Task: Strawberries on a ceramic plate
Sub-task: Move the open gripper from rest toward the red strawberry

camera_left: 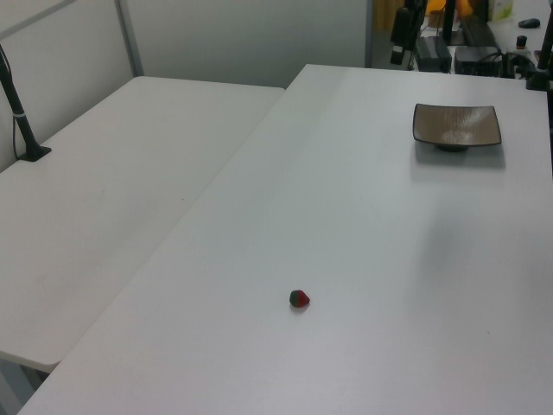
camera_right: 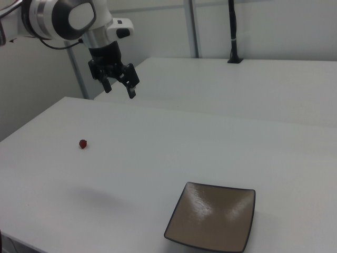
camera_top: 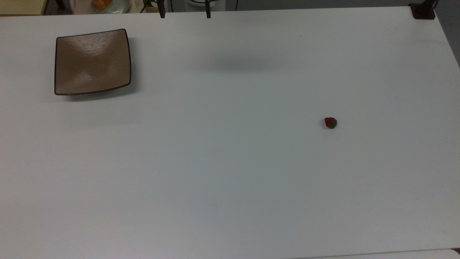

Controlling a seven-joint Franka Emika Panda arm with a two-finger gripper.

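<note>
Glossy brown ceramic plate (camera_top: 92, 62) sits at the top view's upper left on the white table (camera_top: 230, 180), square with a thin dark rim and nothing in it. The strawberry (camera_top: 330, 122) is way over toward the top view's right, lying bare on the tabletop, well apart from the plate.

The right view has the arm (camera_right: 58, 18) reaching in from the right view's upper left, with the gripper (camera_right: 119, 86) hanging in the air high above the table. Its two fingers are spread wide apart, with nothing between them and touching nothing. In the top view you just get the two dark fingertips (camera_top: 162, 13) poking in at the upper edge, clearly separated, plus a soft shadow on the table below them.

From the left view the strawberry (camera_left: 299, 299) is near the bottom middle, and you can make out that it's red with a dark green end. The plate (camera_left: 457, 126) is far back at the left view's upper right, and a second white table (camera_left: 104, 216) butts up alongside, with a black post (camera_left: 22, 112) standing on it. The right view puts the plate (camera_right: 212, 216) close to the bottom edge and the strawberry (camera_right: 83, 143) as a small red dot at the right view's left, below and off to the side of the gripper.
</note>
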